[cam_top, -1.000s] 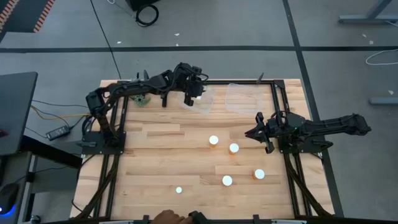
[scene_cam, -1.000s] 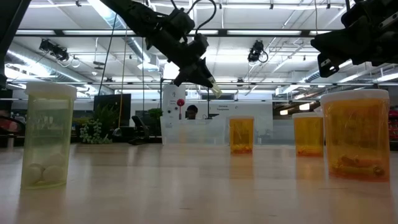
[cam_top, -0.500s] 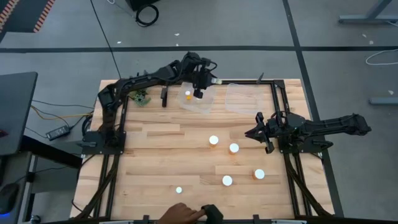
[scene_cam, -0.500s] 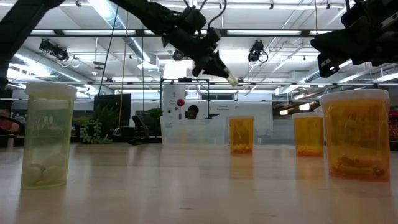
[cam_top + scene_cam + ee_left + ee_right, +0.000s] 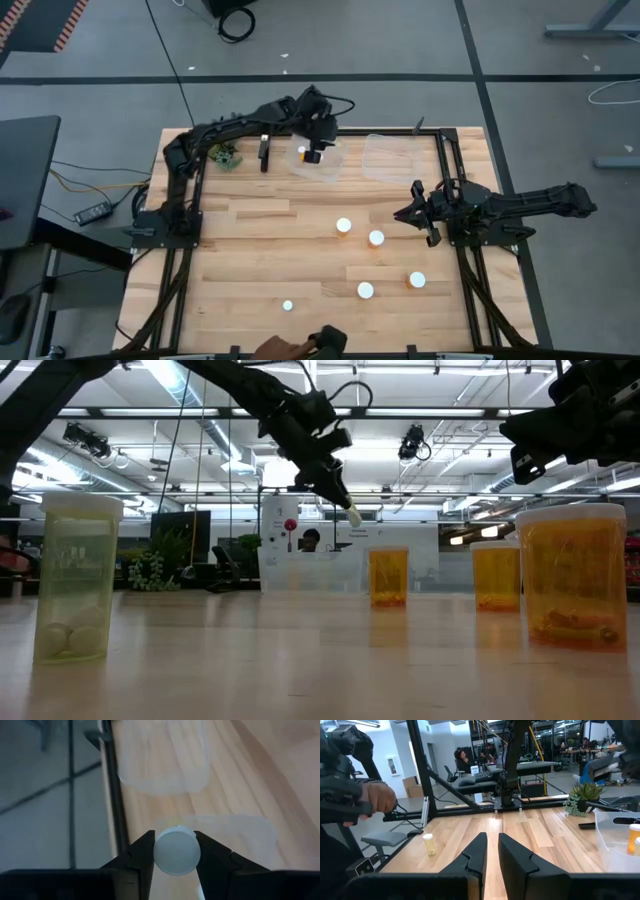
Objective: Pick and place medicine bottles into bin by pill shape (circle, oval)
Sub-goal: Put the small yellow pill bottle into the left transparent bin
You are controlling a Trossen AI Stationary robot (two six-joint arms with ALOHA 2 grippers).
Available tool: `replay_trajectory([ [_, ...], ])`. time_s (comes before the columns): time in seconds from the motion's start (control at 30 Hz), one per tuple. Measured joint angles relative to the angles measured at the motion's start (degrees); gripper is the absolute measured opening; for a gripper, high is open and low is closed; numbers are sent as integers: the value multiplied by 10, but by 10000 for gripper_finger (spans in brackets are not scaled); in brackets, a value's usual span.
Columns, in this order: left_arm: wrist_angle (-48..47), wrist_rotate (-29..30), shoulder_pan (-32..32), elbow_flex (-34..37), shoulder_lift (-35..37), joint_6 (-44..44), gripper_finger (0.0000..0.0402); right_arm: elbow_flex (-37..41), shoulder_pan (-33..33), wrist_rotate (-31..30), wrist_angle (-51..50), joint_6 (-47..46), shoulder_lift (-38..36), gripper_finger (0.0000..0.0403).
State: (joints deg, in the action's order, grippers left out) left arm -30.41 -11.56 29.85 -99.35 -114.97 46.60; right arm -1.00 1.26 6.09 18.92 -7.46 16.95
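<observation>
— Where was the left gripper (image 5: 314, 152), and what did it have?

— It was over the far part of the table (image 5: 250, 260), above the left clear bin (image 5: 322, 166). Its fingers (image 5: 210, 865) were closed on a small bottle (image 5: 177, 851); in the left wrist view the white cap sat tight between them. In the low view the bottle hung in the air, tilted, with the cap pointing up.

— And the second bin (image 5: 390, 158)?

— It stood just beside the first one, to the right, with nothing held above it.

— What about the right gripper (image 5: 407, 214)?

— It hovered at the right side of the table, near no bottle. Its fingers (image 5: 477, 851) stood slightly apart and nothing was between them.

— Where were the other bottles?

— Four wide ones stood in the middle and near part: (image 5: 344, 225), (image 5: 376, 238), (image 5: 417, 280), (image 5: 366, 291). One tiny bottle (image 5: 288, 305) stood apart, nearer the front edge. A person's hand (image 5: 280, 348) showed at that edge.
</observation>
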Motion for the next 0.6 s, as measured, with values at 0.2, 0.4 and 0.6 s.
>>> replay_trajectory([
  [0.2,-40,18,-2,0,-23,-28,133,0,0,0,0,0,0,54],
  [0.4,-57,21,-9,1,-42,-38,128,0,0,0,0,0,0,54],
  [0.6,-66,21,-19,1,-45,-41,135,0,0,0,0,0,0,54],
])
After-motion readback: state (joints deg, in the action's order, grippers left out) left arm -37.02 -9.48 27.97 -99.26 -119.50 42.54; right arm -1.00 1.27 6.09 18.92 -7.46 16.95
